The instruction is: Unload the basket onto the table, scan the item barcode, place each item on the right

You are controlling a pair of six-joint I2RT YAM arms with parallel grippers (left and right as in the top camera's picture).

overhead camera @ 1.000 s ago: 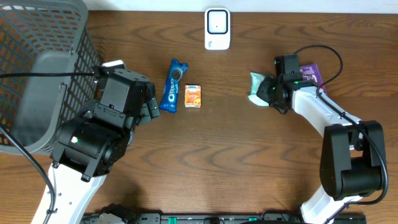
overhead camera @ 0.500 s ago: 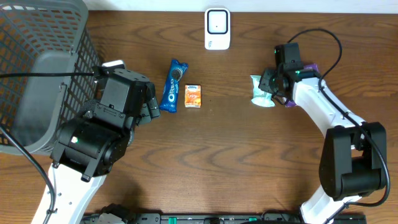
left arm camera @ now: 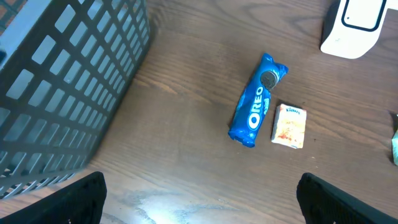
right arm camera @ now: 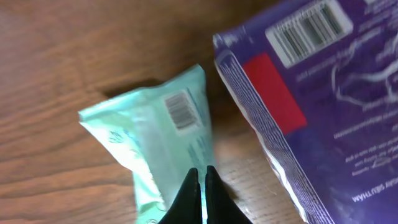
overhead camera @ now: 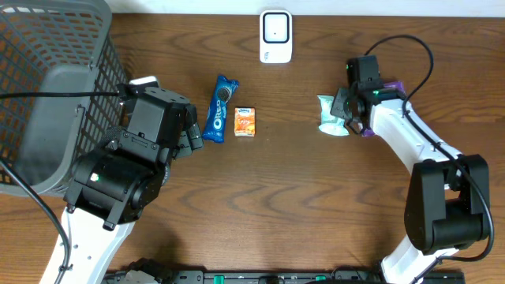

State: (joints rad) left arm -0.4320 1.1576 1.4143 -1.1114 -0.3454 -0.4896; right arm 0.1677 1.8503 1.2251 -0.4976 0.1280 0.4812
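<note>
Judging by how things lie, the scan is not yet done: the mint-green packet (right arm camera: 155, 143) rests flat on the worktop (overhead camera: 316, 205), well apart from the white scanner (overhead camera: 275, 35) standing at the far edge. It has yet to be lifted, carried over and turned so its barcode (right arm camera: 181, 112) faces the reader. The right hand (right arm camera: 199, 174) has its fingers pressed tightly together, tips down on the packet's near end. Whether a fold of wrapper is pinched between them cannot be told, since nothing shows in the seam. The left hand (left arm camera: 199, 199) stands spread wide and holds nothing, hovering above the worktop beside the basket (overhead camera: 47, 47), with the Oreo pack (left arm camera: 256, 99) and small orange box (left arm camera: 289, 126) lying untouched ahead of it. From overhead, the right arm covers most of the purple packet (right arm camera: 311, 112) just beside the green one. The wrist view crops that purple packet at the frame edge, and the print on both wrappers is too blurred to read.
</note>
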